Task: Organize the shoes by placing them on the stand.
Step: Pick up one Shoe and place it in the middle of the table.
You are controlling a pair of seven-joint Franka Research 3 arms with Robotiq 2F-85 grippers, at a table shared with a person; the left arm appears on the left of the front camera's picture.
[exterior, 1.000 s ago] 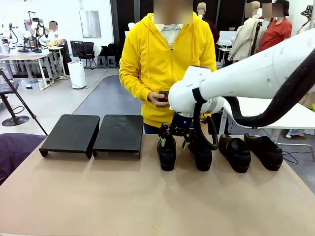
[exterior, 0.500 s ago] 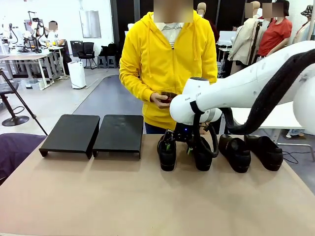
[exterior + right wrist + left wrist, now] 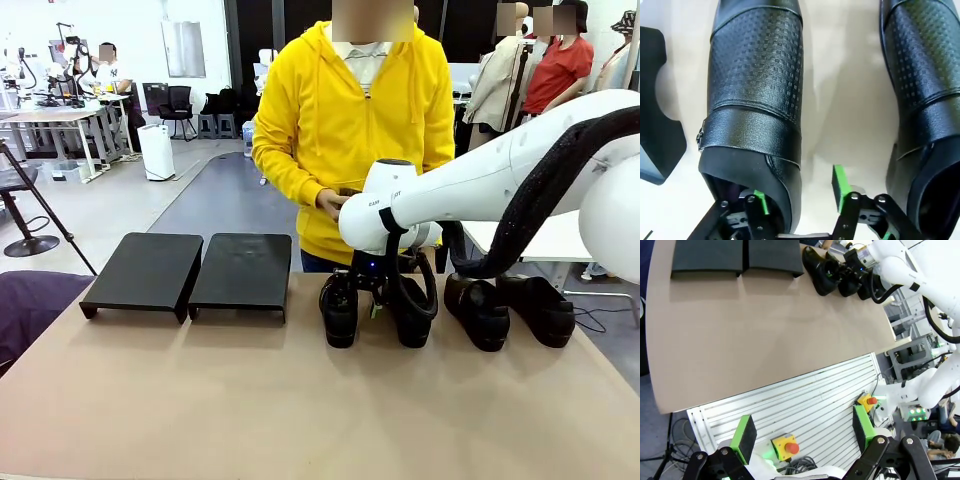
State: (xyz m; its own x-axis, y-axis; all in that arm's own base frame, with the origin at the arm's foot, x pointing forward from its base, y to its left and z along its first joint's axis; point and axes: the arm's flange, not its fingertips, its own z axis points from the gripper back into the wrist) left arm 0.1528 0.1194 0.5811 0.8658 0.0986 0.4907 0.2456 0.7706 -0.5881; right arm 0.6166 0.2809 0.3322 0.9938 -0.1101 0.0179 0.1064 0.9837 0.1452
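1. The right gripper [image 3: 799, 194] has its jaws part-way apart, astride one side wall of the leftmost shoe [image 3: 757, 75] at its opening. One green pad [image 3: 760, 201] is down inside the shoe. The other pad [image 3: 840, 186] is outside, in the gap toward the second shoe [image 3: 925, 65]. A sliver of table shows between the outer pad and the leather, so there is no pinch yet and nothing is held.
2. Likely reason: the shoe body looks too wide to span, and the thin opening wall gives the jaws something to bite.
3. The right arm [image 3: 520, 165] comes in from the right, over the row, with the wrist pointing down.
4. Four shoes sit in a row at the far right of the table [image 3: 250, 400], toes toward the far side. The third shoe [image 3: 480, 312] and fourth shoe [image 3: 540, 308] are untouched. None is on the stand.
5. The stand is two black platforms side by side at the far left: the left platform [image 3: 145, 268] and the right platform [image 3: 242, 268], both bare. The right one is just beside the gripped-at shoe, so it is probably the shortest carry.
6. The left gripper [image 3: 802, 435] is spread wide and empty, hanging back over the slatted base [image 3: 805, 405] at the near edge, out of the way.
7. The person [image 3: 350, 110] stands at the far side behind the shoes, with hands at the waist, off the table.
8. Judged stage: first pick. Risks are the shoe tilting from a one-wall grip and the outer finger nudging the second shoe.
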